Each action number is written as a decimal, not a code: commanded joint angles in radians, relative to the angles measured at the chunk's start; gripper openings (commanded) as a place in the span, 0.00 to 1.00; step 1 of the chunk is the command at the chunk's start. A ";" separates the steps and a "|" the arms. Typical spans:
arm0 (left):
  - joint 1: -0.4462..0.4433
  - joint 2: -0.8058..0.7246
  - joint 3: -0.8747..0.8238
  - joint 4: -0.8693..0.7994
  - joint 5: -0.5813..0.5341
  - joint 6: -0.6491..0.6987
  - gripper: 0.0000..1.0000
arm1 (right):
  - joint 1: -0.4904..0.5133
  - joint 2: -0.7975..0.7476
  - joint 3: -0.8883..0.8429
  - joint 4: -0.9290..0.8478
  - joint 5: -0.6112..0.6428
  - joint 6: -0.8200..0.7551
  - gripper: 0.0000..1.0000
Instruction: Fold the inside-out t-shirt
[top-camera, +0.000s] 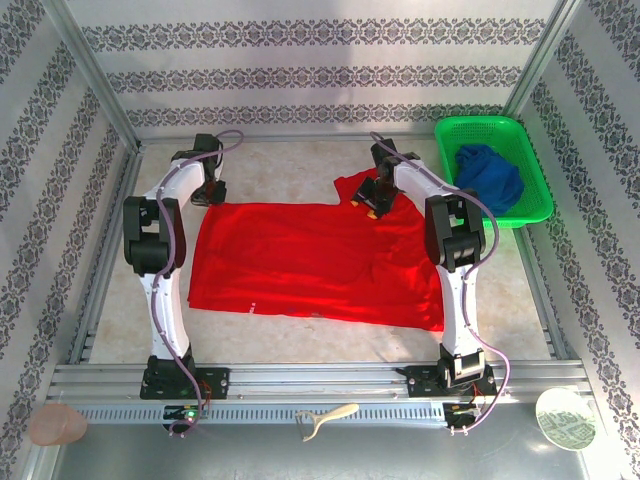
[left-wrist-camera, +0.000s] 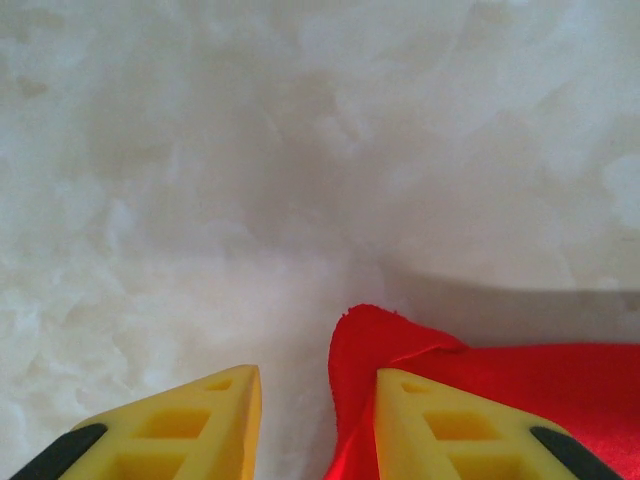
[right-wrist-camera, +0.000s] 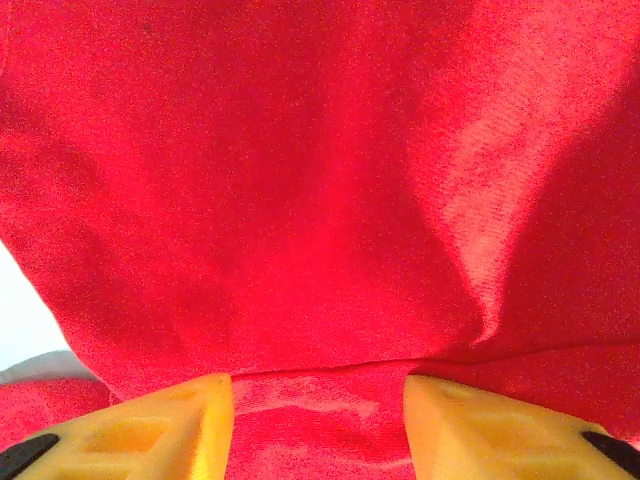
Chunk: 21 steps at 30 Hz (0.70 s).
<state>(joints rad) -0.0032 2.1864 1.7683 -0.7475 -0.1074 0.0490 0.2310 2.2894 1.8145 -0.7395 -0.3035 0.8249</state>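
Observation:
The inside-out t-shirt (top-camera: 310, 260) is bright red and lies spread flat across the middle of the table, plain side up. One sleeve bunches up at its far right. My left gripper (top-camera: 210, 192) is at the shirt's far left corner. In the left wrist view that gripper (left-wrist-camera: 318, 385) is open, and the red corner (left-wrist-camera: 380, 335) rests against the right finger with a gap to the left finger. My right gripper (top-camera: 370, 205) is over the far right part of the shirt. Its jaws (right-wrist-camera: 318, 390) are open, with red cloth (right-wrist-camera: 300, 200) and a fold edge between the fingers.
A green basket (top-camera: 480, 122) at the far right holds a dark blue garment (top-camera: 490, 178). Patterned walls close in the back and both sides. On the front ledge lie a pinkish disc (top-camera: 57, 425), a white tool (top-camera: 325, 418) and a white-green plate (top-camera: 565, 415).

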 joint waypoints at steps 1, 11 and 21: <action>-0.021 0.040 0.036 0.007 0.009 0.018 0.34 | -0.006 -0.002 -0.040 -0.027 0.027 0.034 0.50; -0.027 0.084 0.055 0.013 0.015 0.006 0.21 | -0.007 0.011 -0.057 -0.073 0.052 0.071 0.50; -0.024 0.036 0.075 -0.004 0.097 -0.057 0.00 | -0.036 0.025 -0.134 -0.155 0.088 0.199 0.50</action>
<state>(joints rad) -0.0208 2.2604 1.8137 -0.7437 -0.0582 0.0322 0.2150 2.2692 1.7630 -0.7467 -0.2882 0.9527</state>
